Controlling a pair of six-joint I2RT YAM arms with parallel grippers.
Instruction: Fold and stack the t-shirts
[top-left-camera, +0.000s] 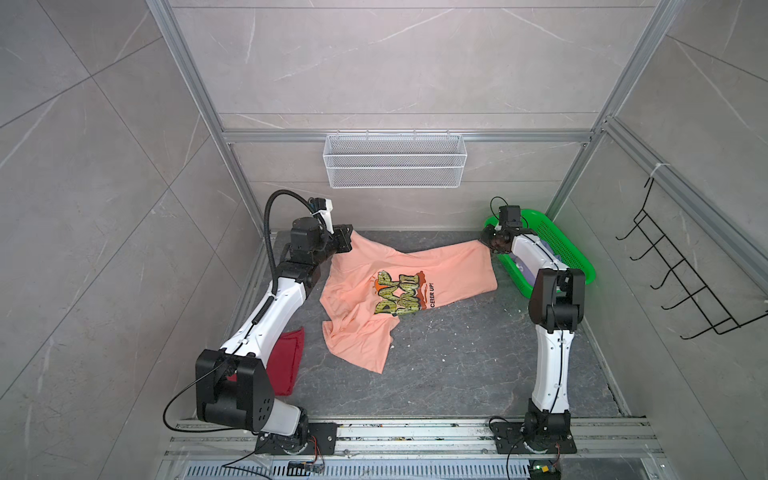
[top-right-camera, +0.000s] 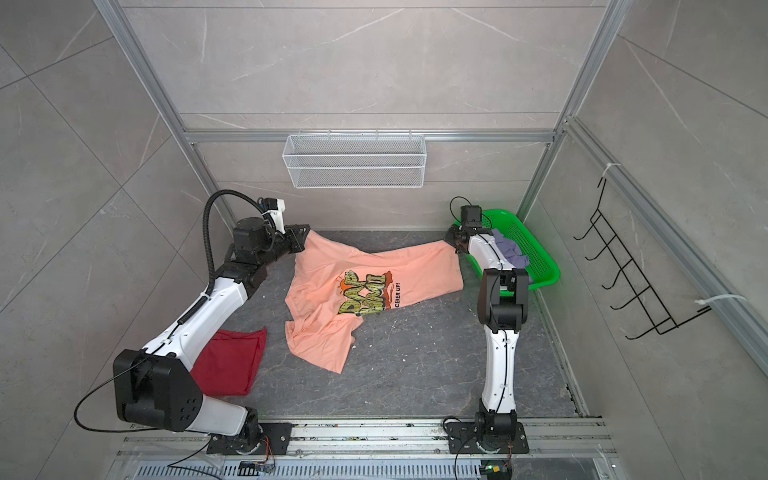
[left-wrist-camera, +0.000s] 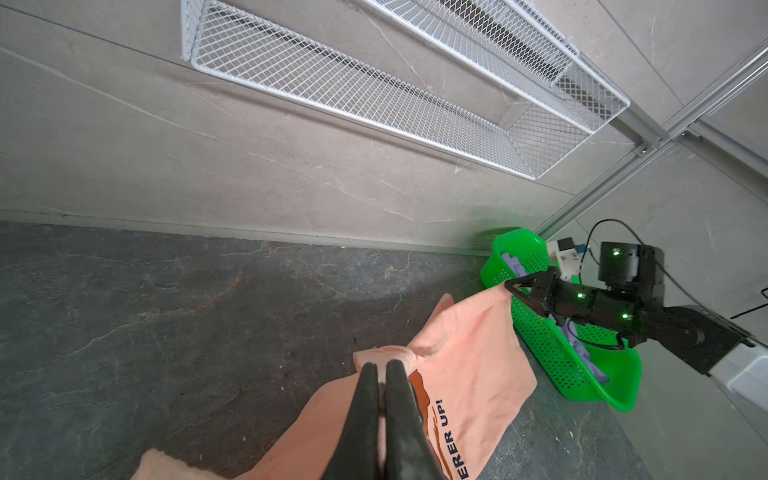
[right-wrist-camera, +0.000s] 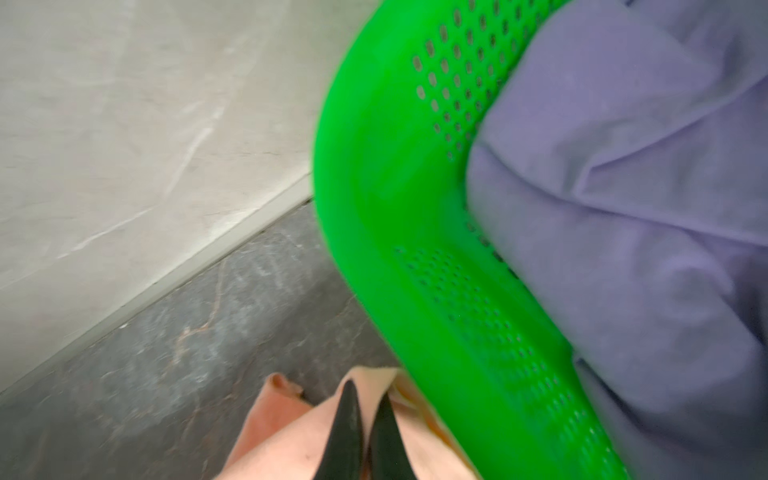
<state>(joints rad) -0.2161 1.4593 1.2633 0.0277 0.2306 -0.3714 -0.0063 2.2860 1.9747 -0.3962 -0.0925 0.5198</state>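
The peach-orange t-shirt (top-left-camera: 399, 291) (top-right-camera: 365, 291) with yellow-green graffiti print lies stretched across the dark table, its near part crumpled. My left gripper (top-left-camera: 348, 239) (top-right-camera: 305, 237) (left-wrist-camera: 381, 365) is shut on the shirt's far-left corner. My right gripper (top-left-camera: 486, 241) (top-right-camera: 451, 239) (right-wrist-camera: 368, 390) is shut on its far-right corner, beside the basket. A folded dark red t-shirt (top-left-camera: 286, 361) (top-right-camera: 232, 361) lies near-left, partly hidden by the left arm. A lavender t-shirt (top-right-camera: 509, 249) (right-wrist-camera: 623, 208) sits bunched in the green basket (top-left-camera: 569, 245) (top-right-camera: 536, 249) (right-wrist-camera: 395, 187).
The green basket (left-wrist-camera: 552, 353) stands at the table's far right corner. A white wire mesh basket (top-left-camera: 395, 160) (left-wrist-camera: 374, 83) hangs on the back wall. A black wire hook rack (top-left-camera: 685, 270) hangs on the right wall. Aluminium frame posts ring the table (top-left-camera: 457, 365).
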